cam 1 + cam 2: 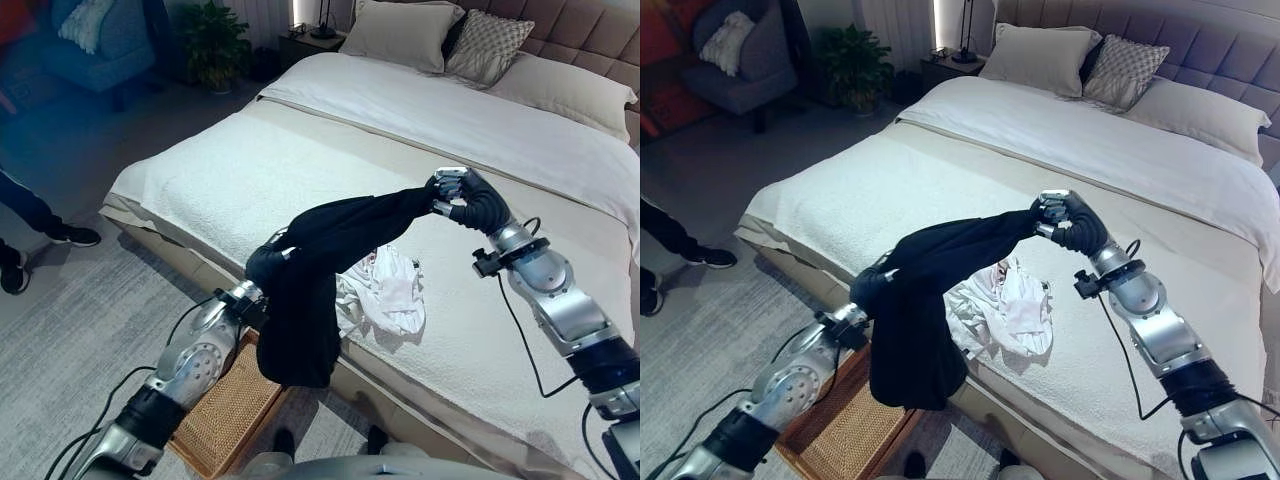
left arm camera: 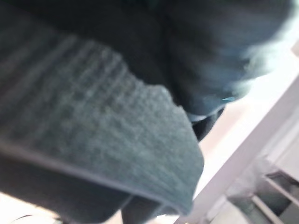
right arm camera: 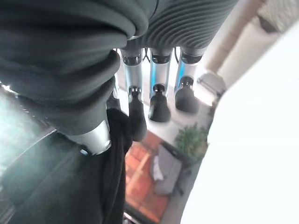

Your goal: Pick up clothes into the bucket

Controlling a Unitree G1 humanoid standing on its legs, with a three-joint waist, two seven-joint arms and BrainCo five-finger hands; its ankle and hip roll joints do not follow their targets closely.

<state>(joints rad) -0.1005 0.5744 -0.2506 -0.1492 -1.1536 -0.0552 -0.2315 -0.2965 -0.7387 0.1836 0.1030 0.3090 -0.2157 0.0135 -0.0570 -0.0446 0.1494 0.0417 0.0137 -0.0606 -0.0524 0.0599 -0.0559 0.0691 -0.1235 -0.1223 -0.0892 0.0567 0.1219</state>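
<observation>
A black garment (image 1: 305, 300) hangs stretched between my two hands above the bed's near edge. My right hand (image 1: 478, 205) is shut on one end of it over the bed; in the right wrist view the black cloth (image 3: 117, 140) is pinched between thumb and fingers. The other end is gripped in my left hand, which shows in part, and the dark cloth (image 2: 103, 121) lies right before the left wrist camera. A woven basket (image 1: 225, 410) stands on the floor below the hanging garment. A crumpled white garment (image 1: 390, 290) lies on the bed by the edge.
The bed (image 1: 240, 170) has a white cover and pillows (image 1: 400, 30) at its head. A person's legs (image 1: 30, 215) stand at the left on the grey rug. An armchair (image 1: 100, 40) and a plant (image 1: 215, 40) stand at the far wall.
</observation>
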